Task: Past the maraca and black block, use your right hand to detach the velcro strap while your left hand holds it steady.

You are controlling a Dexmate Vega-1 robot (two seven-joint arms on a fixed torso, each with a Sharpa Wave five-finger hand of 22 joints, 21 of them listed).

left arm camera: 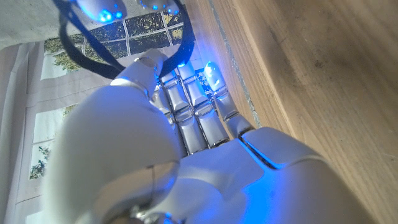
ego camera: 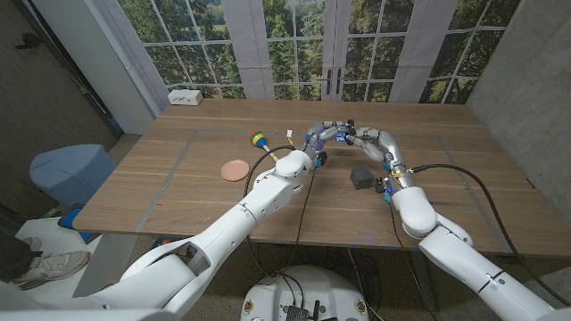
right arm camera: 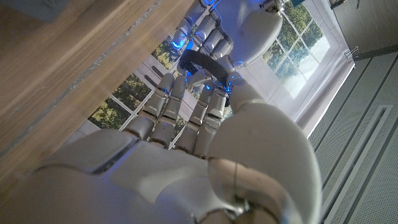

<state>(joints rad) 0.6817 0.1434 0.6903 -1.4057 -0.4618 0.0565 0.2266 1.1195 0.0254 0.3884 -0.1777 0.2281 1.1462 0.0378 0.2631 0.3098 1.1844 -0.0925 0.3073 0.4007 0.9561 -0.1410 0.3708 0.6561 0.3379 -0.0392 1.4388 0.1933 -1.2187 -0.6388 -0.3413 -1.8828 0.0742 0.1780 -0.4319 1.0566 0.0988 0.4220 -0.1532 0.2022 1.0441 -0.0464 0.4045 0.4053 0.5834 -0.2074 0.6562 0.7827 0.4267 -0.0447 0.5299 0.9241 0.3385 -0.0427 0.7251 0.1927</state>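
Both hands meet at the table's far middle, lifted above the wood. The black velcro strap (ego camera: 334, 132) arches between them. My left hand (ego camera: 314, 145) holds one end; in the left wrist view the strap (left arm camera: 79, 45) loops past the left hand (left arm camera: 186, 118) and its fingers. My right hand (ego camera: 368, 143) grips the other end. In the right wrist view the strap (right arm camera: 203, 62) crosses the fingertips of the right hand (right arm camera: 180, 130), with the left hand (right arm camera: 249, 28) just beyond. The colourful maraca (ego camera: 257, 140) lies left of the hands. The black block (ego camera: 360, 176) sits just left of my right wrist.
A pink disc (ego camera: 235, 168) lies on the table (ego camera: 178, 196) nearer than the maraca. A white box (ego camera: 186, 96) sits at the far left corner. A blue bin (ego camera: 71, 174) stands on the floor to the left. Windows run behind the table.
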